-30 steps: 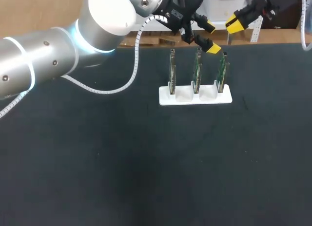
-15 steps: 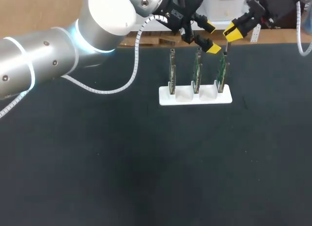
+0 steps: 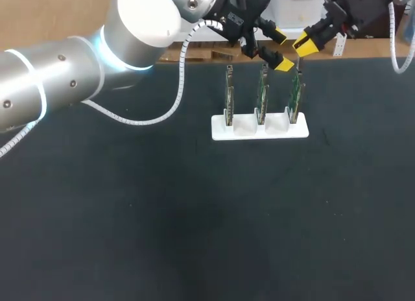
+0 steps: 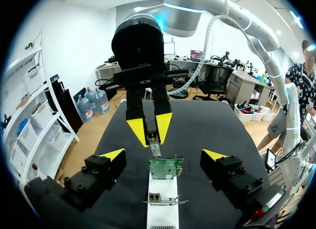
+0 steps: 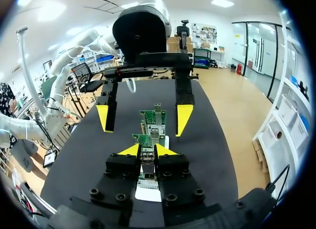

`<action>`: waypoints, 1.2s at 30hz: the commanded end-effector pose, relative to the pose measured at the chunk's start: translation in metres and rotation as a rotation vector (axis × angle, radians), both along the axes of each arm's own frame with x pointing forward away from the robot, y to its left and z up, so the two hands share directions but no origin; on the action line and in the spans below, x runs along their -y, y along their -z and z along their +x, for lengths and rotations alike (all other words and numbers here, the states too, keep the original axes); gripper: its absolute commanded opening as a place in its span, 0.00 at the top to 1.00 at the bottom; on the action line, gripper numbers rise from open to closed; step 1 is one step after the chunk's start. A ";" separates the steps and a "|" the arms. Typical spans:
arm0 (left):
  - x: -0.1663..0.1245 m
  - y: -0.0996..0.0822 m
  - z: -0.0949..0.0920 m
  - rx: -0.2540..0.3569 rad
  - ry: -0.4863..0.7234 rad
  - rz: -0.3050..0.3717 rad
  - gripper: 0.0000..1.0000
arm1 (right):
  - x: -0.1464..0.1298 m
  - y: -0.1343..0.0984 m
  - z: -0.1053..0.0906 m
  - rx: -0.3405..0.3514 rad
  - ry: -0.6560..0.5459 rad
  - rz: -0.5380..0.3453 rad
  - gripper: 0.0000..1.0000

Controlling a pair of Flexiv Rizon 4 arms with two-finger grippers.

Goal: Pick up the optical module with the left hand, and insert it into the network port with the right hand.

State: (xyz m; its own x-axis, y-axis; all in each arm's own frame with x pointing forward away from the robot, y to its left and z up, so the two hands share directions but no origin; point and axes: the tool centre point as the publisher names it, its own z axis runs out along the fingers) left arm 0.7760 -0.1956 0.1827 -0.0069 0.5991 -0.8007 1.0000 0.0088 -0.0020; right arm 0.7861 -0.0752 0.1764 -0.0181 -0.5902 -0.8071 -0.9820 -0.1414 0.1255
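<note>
Optical module [image 4: 155,143], a small slim metal-cased plug, hangs point-down between the yellow tips of the right gripper [image 5: 148,149]. The tips stand nearly together and pinch it from two sides. It is held upright, probably so that its free end faces straight down at the card below and can go in along one line.

The card is a green circuit board [image 4: 165,167], the right-hand one of three standing on edge in a white slotted stand [image 3: 259,131] on the black table mat [image 3: 194,216]. The module's lower end is just above the board's top edge. From the left wrist view I cannot tell whether it touches, and the network port itself is too small to make out. The stand keeps the boards vertical, so their upper edges can be reached from above.

The left gripper [image 3: 281,50] hovers near the far edge of the table above the row of boards. Its two fingers are spread wide, one on each side of the row, and grip nothing. Parked that way, it leaves the right arm's path down to the board free.

Since the module sits in the right gripper, I judge that the pick-up is done and the insertion is what remains. That calls for a short, straight descent with the module square to the port. A small tilt or sideways offset could make it catch on the board's edge or rock the board in its slot.
</note>
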 end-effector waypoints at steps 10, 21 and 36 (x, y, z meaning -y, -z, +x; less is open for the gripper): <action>0.001 -0.001 0.002 -0.003 0.003 0.005 0.00 | 0.005 -0.001 -0.001 -0.006 0.026 -0.001 1.00; 0.001 -0.001 0.002 -0.003 0.003 0.005 0.00 | 0.005 0.005 -0.008 -0.015 0.039 -0.011 1.00; 0.001 -0.001 0.002 -0.003 0.003 0.005 0.00 | 0.004 0.007 -0.010 -0.019 0.048 -0.006 1.00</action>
